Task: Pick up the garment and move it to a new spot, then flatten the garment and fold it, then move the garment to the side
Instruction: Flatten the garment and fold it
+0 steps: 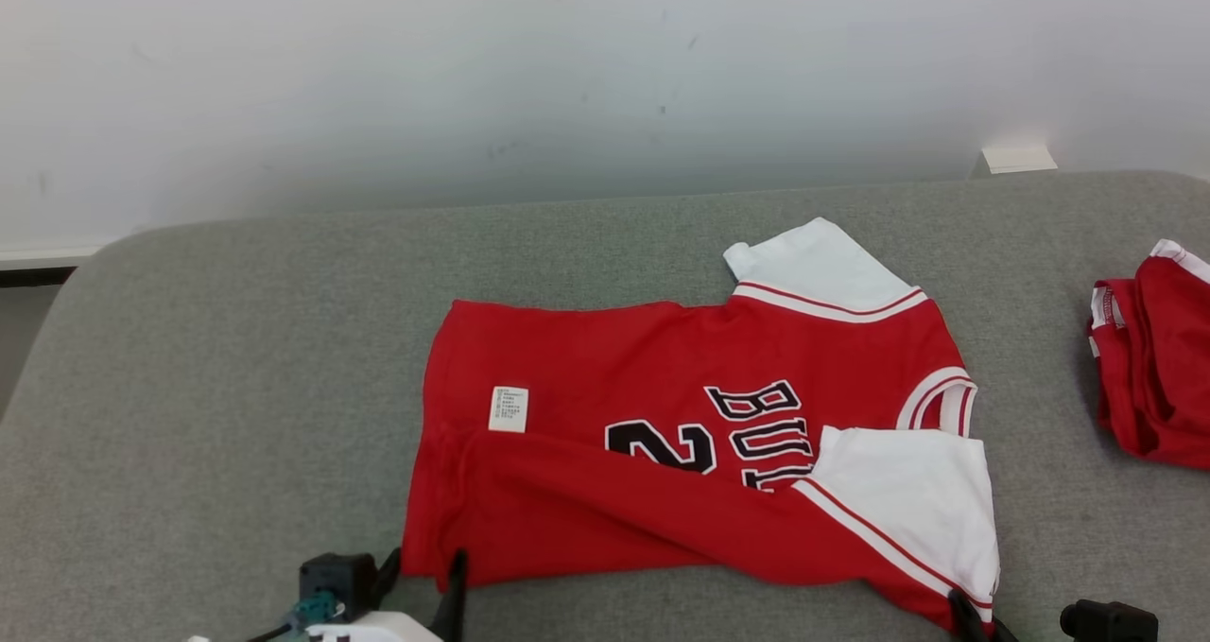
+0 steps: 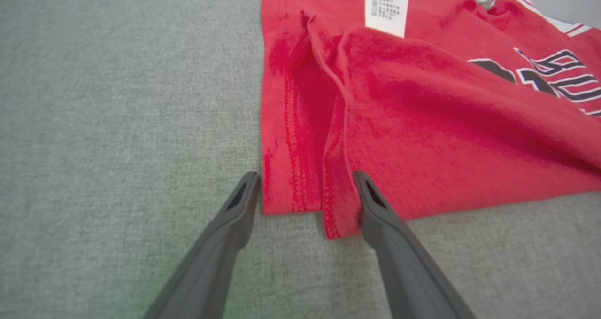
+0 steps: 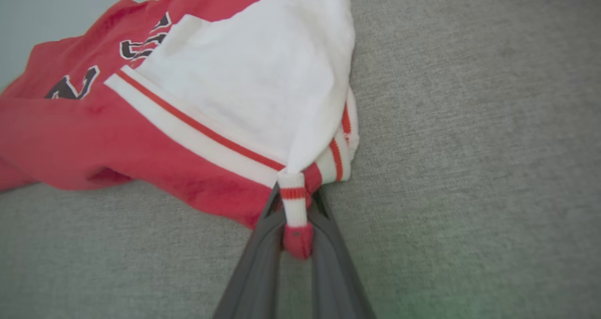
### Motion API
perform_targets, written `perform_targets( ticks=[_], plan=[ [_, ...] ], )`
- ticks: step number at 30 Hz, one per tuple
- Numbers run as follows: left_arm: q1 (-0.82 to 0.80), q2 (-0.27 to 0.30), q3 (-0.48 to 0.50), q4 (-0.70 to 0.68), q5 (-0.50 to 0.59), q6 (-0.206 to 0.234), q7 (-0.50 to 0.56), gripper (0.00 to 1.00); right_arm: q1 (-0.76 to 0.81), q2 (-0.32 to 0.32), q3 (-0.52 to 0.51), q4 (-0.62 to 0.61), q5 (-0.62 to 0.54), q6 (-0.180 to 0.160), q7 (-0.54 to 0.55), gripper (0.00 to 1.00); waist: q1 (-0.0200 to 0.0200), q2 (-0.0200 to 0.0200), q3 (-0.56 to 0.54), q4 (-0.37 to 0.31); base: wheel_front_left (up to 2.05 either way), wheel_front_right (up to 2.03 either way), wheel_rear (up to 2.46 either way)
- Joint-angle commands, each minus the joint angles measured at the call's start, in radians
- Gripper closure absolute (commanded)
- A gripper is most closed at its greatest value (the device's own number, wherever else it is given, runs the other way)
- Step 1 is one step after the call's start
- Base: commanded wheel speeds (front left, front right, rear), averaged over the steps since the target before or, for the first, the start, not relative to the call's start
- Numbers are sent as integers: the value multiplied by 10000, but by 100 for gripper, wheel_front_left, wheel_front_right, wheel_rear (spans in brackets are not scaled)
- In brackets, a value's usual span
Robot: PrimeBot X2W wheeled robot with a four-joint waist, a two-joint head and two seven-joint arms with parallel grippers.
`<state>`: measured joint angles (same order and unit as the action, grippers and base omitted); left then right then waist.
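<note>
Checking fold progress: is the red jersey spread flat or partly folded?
Partly folded: the jersey has its near edge doubled over the front, covering part of the lettering.

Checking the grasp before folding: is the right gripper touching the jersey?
Touching. The right wrist view shows the right gripper pinching the striped corner of the jersey.

1. A red fabric jersey (image 1: pixel 586 519) with white sleeves and black lettering is lying spread out on the grey fabric desk (image 1: pixel 236 387).
2. Its near edge is lying folded over, partly covering the lettering, and its white care label (image 1: pixel 508 408) is facing up.
</note>
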<state>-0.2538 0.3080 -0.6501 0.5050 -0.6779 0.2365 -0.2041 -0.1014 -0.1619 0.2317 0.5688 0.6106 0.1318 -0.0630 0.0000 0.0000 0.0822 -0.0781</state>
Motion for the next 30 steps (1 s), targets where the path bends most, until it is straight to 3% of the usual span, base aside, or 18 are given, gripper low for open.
perform_targets(
  ticks=[1, 2, 3, 4, 5, 17, 22, 30],
  plan=[
    [-104, -14, -19, 62, 7, -73, 43, 0, -39, -74, 166, 212, 82, -26, 20, 100, 0, 0, -8, -4, 0, 0, 0],
    [-127, -13, -43, 54, 32, -80, 18, 15, -79, -81, 202, 223, 123, -26, -7, 100, 0, 0, -10, -5, 0, 0, 0],
    [-145, -10, -35, 22, 53, -93, -39, 46, -112, -106, 241, 246, 157, -26, -53, 100, 0, 0, -16, -4, 0, 0, 0],
    [-139, -4, -33, -8, 54, -102, -71, 84, -129, -142, 257, 269, 163, -26, -116, 100, 0, 0, -27, -1, 0, 0, 0],
    [-119, 7, -35, -41, 51, -107, -99, 100, -151, -169, 266, 288, 178, -26, -179, 100, 0, 0, -40, 1, 0, 0, 0],
    [656, 577, -7, -1645, -349, -468, 34, 100, -34, -1135, -98, -222, 181, -27, -473, 100, 0, 0, -353, 87, 0, 0, 0],
    [1101, 1237, -137, -2771, -584, -667, 716, 100, 390, -1722, -178, -970, 339, -27, 112, 100, 0, 0, -368, 234, 0, 0, 0],
    [1935, 2057, -572, -4356, -828, -397, 2335, 100, 1709, -2509, -530, -2584, 779, -27, 1406, 100, 0, 0, -241, 437, 0, 0, 0]
  ],
)
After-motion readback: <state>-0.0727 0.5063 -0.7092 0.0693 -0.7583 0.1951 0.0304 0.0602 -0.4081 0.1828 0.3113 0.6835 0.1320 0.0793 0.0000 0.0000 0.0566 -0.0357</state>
